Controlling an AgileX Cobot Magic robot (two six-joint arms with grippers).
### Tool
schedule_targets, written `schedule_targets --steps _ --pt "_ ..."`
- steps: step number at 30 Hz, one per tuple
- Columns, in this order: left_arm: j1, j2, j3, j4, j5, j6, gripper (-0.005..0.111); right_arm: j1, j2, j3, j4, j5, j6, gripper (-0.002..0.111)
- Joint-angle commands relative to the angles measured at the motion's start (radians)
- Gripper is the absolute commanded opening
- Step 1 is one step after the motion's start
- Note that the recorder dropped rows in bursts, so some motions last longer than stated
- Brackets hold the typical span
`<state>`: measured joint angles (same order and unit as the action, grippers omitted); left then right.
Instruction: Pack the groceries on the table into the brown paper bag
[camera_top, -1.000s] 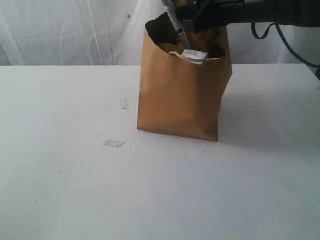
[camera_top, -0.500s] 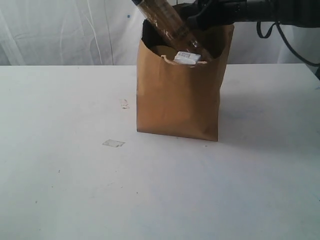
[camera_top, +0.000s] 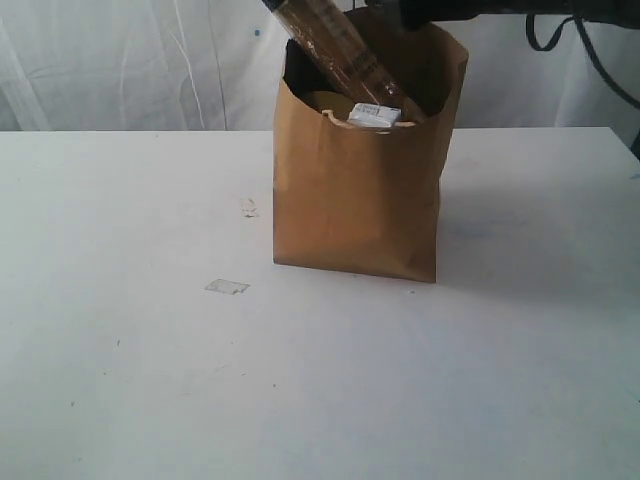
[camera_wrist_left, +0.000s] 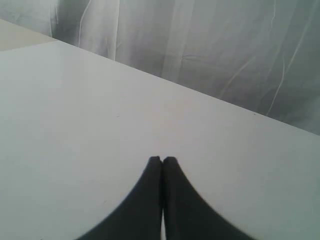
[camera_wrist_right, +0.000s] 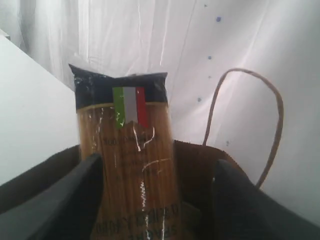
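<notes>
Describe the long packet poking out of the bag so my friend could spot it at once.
Find the tall brown paper bag on the white table. A long clear spaghetti packet leans out of its open top. Unlike the small white carton at the rim beside it, it rises well above the bag and bears a green, white and red flag.
</notes>
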<state>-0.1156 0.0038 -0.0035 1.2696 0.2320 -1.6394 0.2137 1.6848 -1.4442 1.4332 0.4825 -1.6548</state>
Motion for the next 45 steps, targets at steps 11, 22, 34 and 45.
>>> schedule_targets --steps 11,22,34,45 --pt "0.003 -0.004 0.004 0.008 0.0 -0.002 0.0 -0.019 -0.161 0.044 -0.171 -0.323 0.264 0.0" --pt "0.003 -0.004 0.004 0.008 0.0 -0.002 0.0 -0.206 -0.28 0.391 0.006 -0.774 0.54 0.0" --pt "0.003 -0.004 0.004 0.008 -0.001 -0.002 0.0 -0.412 -0.304 0.685 0.092 -0.497 0.307 0.0" --pt "0.003 -0.004 0.004 0.008 -0.001 -0.002 0.0 -0.412 -0.835 0.886 -0.002 -0.691 0.622 0.0"
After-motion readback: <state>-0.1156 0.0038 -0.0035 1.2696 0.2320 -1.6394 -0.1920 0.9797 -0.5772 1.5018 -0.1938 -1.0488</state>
